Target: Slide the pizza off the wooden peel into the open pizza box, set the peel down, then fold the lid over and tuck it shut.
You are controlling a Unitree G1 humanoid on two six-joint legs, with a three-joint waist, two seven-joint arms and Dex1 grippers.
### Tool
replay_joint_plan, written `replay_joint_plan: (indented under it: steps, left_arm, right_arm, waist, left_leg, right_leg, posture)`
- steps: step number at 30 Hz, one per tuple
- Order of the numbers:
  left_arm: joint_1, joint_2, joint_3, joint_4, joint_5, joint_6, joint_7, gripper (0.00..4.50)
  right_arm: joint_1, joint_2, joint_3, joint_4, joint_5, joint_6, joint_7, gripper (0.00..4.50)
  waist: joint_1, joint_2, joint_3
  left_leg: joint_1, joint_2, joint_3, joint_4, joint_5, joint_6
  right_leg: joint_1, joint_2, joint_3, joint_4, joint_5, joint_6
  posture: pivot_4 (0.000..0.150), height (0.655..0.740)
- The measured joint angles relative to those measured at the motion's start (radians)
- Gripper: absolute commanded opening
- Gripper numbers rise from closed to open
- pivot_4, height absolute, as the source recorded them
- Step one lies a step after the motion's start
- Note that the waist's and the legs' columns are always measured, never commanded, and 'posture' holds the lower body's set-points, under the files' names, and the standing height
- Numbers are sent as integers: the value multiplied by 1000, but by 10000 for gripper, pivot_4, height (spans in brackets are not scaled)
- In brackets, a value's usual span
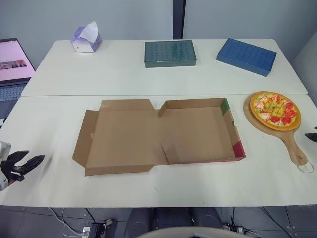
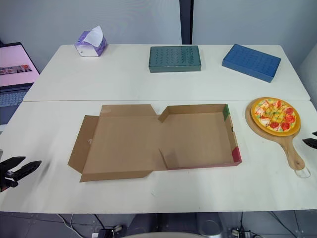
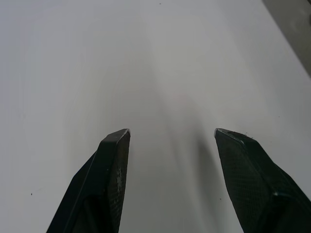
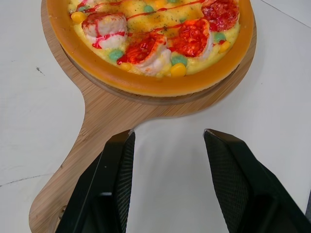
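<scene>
Both grippers open and empty at the left and right ends of the bench.
The left gripper hovers over bare benchtop, fingers about half open. The right gripper, also about half open, sits at the wooden peel where handle meets blade; contact cannot be judged. The pizza lies on the peel, just right of the open pizza box, whose lid is flat. Farther back are a laptop, tissue pack, green box and blue box.

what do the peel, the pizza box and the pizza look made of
Peel: pale wood, matte, with visible grain. Pizza box: plain brown cardboard, matte, with fold creases. Pizza: glossy, evenly coloured toppings, so possibly a plastic replica.
</scene>
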State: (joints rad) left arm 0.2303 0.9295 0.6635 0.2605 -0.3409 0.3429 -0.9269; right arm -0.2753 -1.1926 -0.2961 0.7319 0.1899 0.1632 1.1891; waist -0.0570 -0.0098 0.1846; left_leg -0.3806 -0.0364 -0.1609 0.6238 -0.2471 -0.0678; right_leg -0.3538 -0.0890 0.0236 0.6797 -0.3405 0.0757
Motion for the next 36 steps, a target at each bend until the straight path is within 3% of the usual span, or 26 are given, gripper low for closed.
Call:
replay_joint_plan:
  steps: [8, 18, 19, 22, 24, 26, 36]
  left_arm:
    - [16, -1, 20, -2, -30, -24, -41, 28584]
    - [22, -1, 39, 5, -71, -27, -64, 28584]
    - [19, 0, 39, 17, -69, -23, -56, 30354]
    - [8, 6, 37, 54, -52, -34, -44, 36660]
    - [-6, 13, 37, 81, -40, -53, -40, 43419]
    - [-23, 13, 37, 91, -40, -66, -36, 45000]
    - [-13, 8, 39, 66, -62, -75, -57, 45000]
  right_arm:
    - [32, 0, -47, -133, 34, 82, -57, 24151]
    - [57, 7, -67, -107, 34, 32, -100, 24151]
    - [62, 8, -68, -94, 33, 23, -100, 24151]
    - [68, 8, -68, -67, 33, 16, -99, 29580]
    - [74, 8, -73, -45, 33, 16, -98, 36356]
    - [76, 11, -74, -31, 34, 7, -97, 44133]
    - [114, 12, -86, -12, 50, -24, -90, 44645]
  waist:
    - [1, 0, 0]
    - [1, 0, 0]
    - [1, 0, 0]
    - [0, 0, 0]
    - [0, 0, 0]
    - [0, 0, 0]
    - [0, 0, 0]
  left_leg:
    - [0, 0, 0, 0, 0, 0]
    - [0, 0, 0, 0, 0, 0]
    - [0, 0, 0, 0, 0, 0]
    - [0, 0, 0, 0, 0, 0]
    - [0, 0, 0, 0, 0, 0]
    - [0, 0, 0, 0, 0, 0]
    - [0, 0, 0, 0, 0, 0]
  right_leg:
    - [0, 0, 0, 0, 0, 0]
    - [0, 0, 0, 0, 0, 0]
    - [0, 0, 0, 0, 0, 0]
    - [0, 0, 0, 0, 0, 0]
    - [0, 0, 0, 0, 0, 0]
    - [0, 0, 0, 0, 0, 0]
    - [0, 0, 0, 0, 0, 0]
  posture:
    - [1500, 7400]
    - [1500, 7400]
    - [1500, 7400]
    - [1500, 7400]
    - [1500, 7400]
    - [1500, 7400]
    - [1500, 7400]
